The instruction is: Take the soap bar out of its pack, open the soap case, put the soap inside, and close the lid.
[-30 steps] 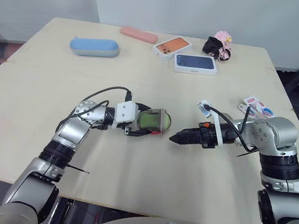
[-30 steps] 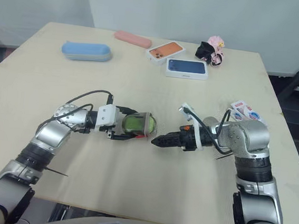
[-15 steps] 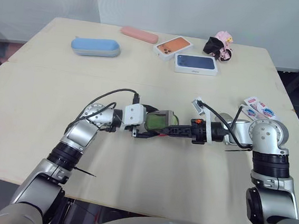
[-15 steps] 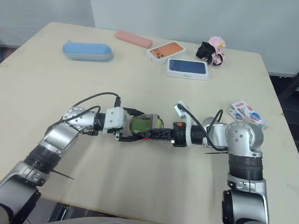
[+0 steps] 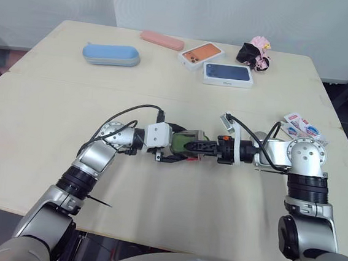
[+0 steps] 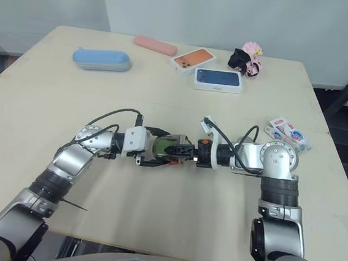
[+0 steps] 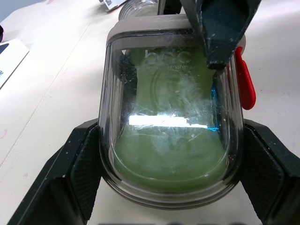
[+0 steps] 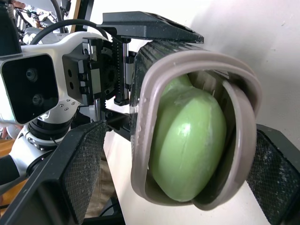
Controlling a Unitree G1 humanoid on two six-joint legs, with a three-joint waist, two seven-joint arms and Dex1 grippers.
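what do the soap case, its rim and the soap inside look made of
soap case: clear hard plastic by the look, glossy, with glare and scuffs on its wall.
rim: matte grey-brown band, likely plastic or silicone; can't tell which.
soap: pale green bar, smooth waxy sheen.

Head stereo pair: set high, looking fwd & down over table (image 5: 52,112), mid-range; both frames share whole tabletop, soap case (image 5: 182,142) near centre. L wrist cam: v. close, straight onto case lid. R wrist cam: v. close, facing case end-on, soap (image 8: 187,140) visible.
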